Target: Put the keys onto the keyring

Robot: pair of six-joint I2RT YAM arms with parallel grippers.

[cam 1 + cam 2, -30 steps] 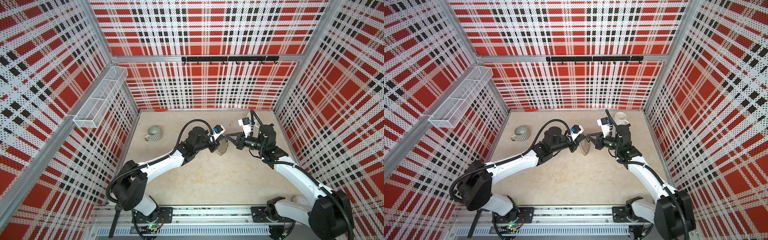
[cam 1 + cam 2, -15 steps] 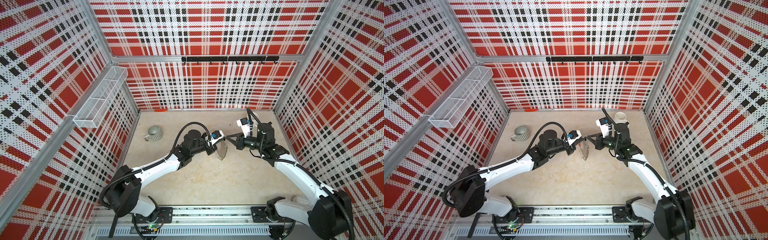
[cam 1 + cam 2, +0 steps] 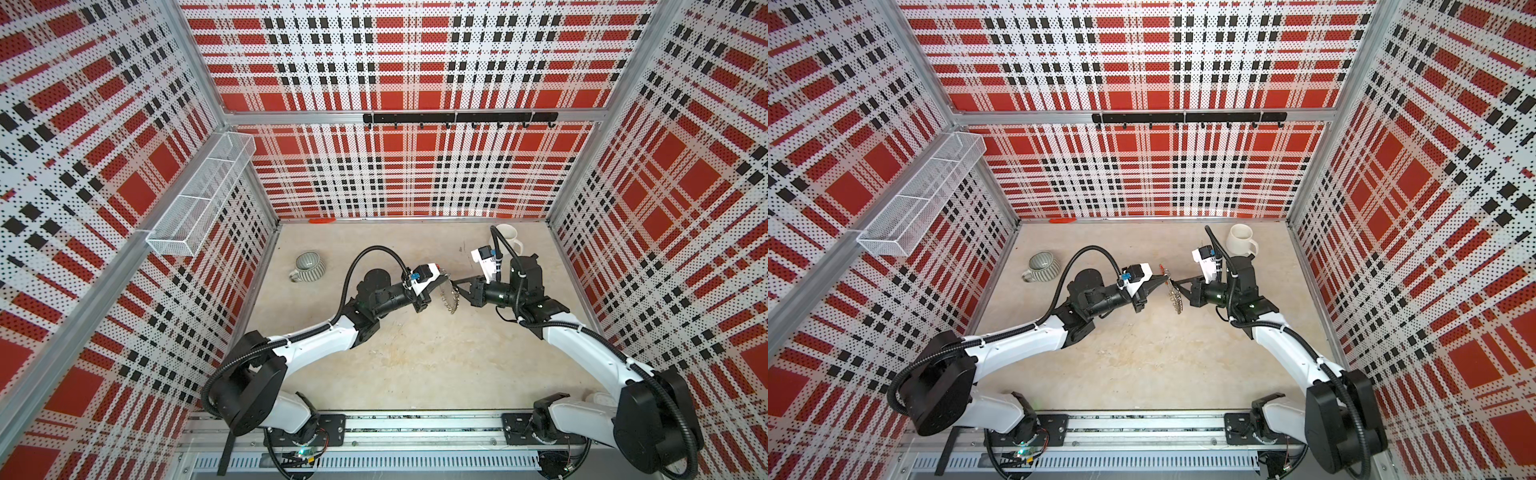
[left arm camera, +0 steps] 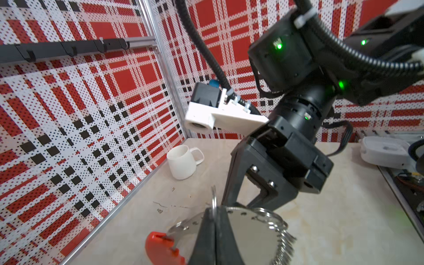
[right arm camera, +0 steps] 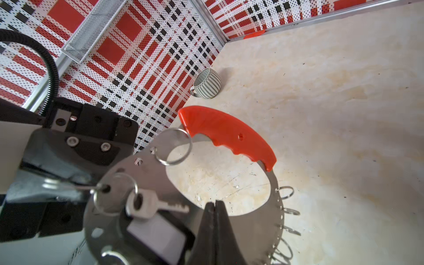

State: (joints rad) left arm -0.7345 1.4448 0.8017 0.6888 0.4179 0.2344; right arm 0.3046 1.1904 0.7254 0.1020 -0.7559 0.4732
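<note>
Keys (image 5: 158, 205) hang beside the right gripper (image 5: 215, 206), shut on the keyring (image 5: 146, 176); left gripper (image 4: 213, 220), shut on a small ring (image 4: 214, 200), should next twist it on

Notes from my station: the keyring (image 3: 1176, 297) hangs above mid-table (image 3: 415, 353), between my left gripper (image 3: 1160, 279) on its left and right gripper (image 3: 1177, 283) on its right. The keys (image 5: 158, 206) hang on it, on the right gripper's side. The left mug (image 3: 308, 266) stands behind my left arm, the right mug (image 3: 509, 239) behind the right gripper. The basket (image 3: 199, 195) is on the left wall, the hook rail (image 3: 459, 118) on the back wall.
</note>
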